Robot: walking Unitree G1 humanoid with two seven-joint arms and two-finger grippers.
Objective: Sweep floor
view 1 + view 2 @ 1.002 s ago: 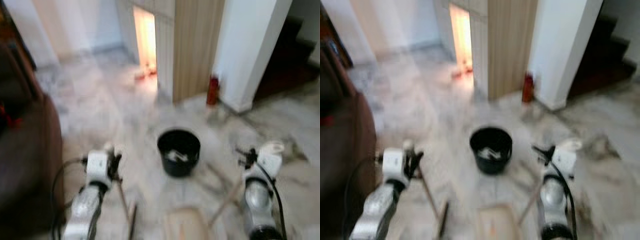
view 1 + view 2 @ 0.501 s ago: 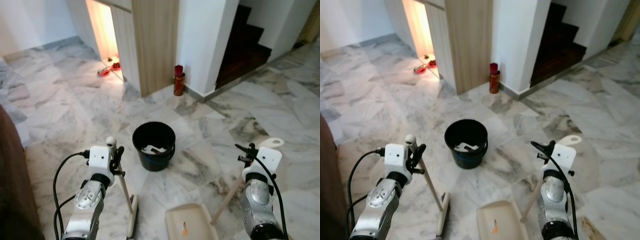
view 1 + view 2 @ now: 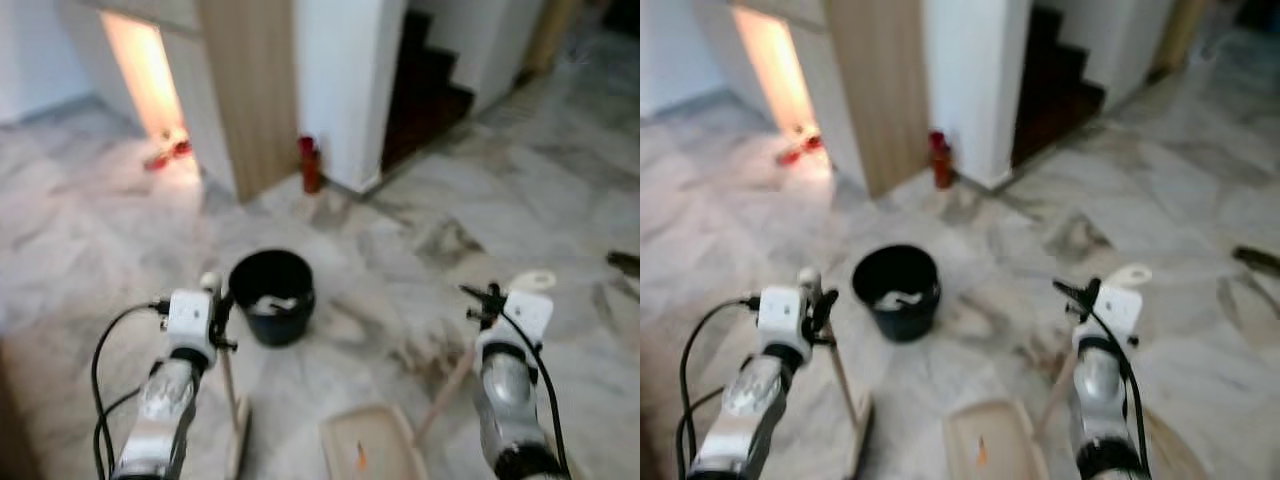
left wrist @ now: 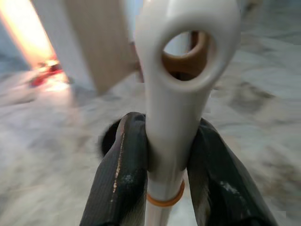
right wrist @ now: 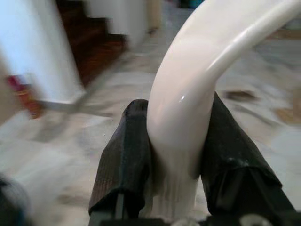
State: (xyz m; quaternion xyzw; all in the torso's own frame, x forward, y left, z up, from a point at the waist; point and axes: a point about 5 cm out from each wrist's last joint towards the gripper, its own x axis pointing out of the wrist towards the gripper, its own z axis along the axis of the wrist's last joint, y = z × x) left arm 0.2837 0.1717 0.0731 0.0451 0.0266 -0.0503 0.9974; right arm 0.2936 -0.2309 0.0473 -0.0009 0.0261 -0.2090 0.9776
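The broom (image 3: 232, 400) stands on the marble floor (image 3: 400, 250), its white handle clamped in my left gripper (image 4: 164, 155). My right gripper (image 5: 174, 155) is closed around the dustpan handle (image 5: 197, 84); the dustpan (image 3: 368, 448) lies just before me, near a black bucket (image 3: 270, 295).

Head stereo downward; wrists close-up.

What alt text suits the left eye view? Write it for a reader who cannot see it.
The left gripper holds a broom and the right gripper holds a dustpan by its handle, both low over a marble floor. A black bucket stands ahead between the arms. The view is blurred.
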